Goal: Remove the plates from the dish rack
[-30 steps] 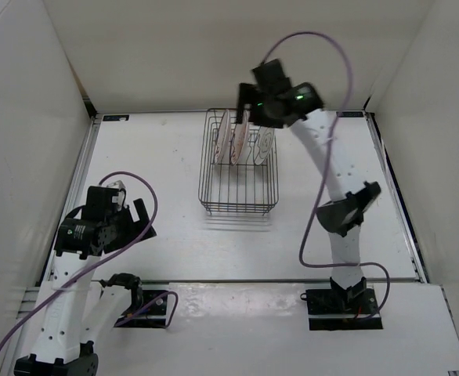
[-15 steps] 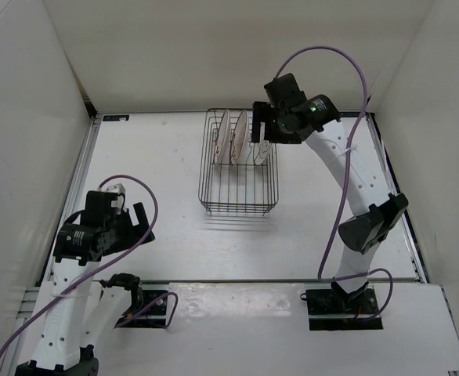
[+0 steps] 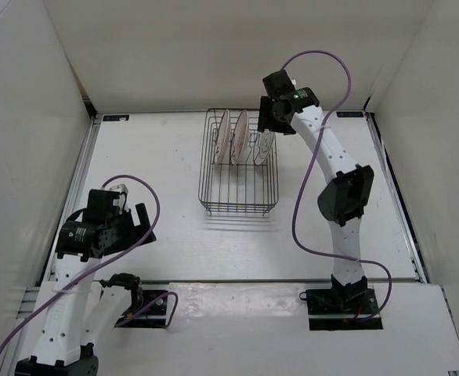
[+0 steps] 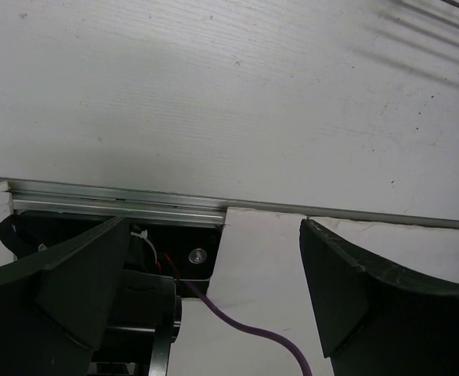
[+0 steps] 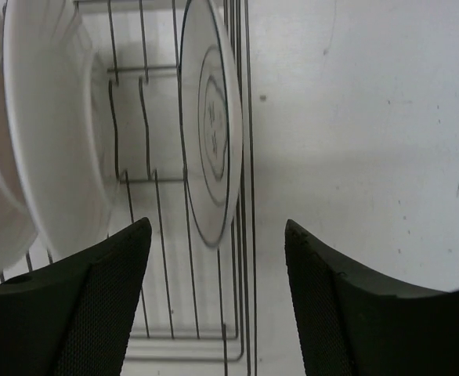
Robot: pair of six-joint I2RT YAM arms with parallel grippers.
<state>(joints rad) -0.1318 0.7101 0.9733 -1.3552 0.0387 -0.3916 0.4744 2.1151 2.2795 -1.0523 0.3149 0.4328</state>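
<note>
The dark wire dish rack [image 3: 238, 205] stands at the table's centre back. Three white plates stand on edge at its far end: two with orange centres [image 3: 222, 135] [image 3: 239, 137] and one with a grey line pattern [image 3: 265, 144]. My right gripper [image 3: 267, 117] hovers open above the rack's far right corner. In the right wrist view the grey-patterned plate [image 5: 211, 141] lies ahead between my open fingers [image 5: 104, 290], against the rack's side wires [image 5: 243, 235]; another plate [image 5: 49, 149] is to its left. My left gripper [image 3: 135, 221] is open and empty at the near left.
White enclosure walls surround the table. The left wrist view shows the table's front rail [image 4: 120, 207], a purple cable [image 4: 245, 333] and the arm's base mount below.
My right arm has lowered its gripper at the rack's far right corner and turned it slightly near the grey-patterned plate. The left arm barely moved.
</note>
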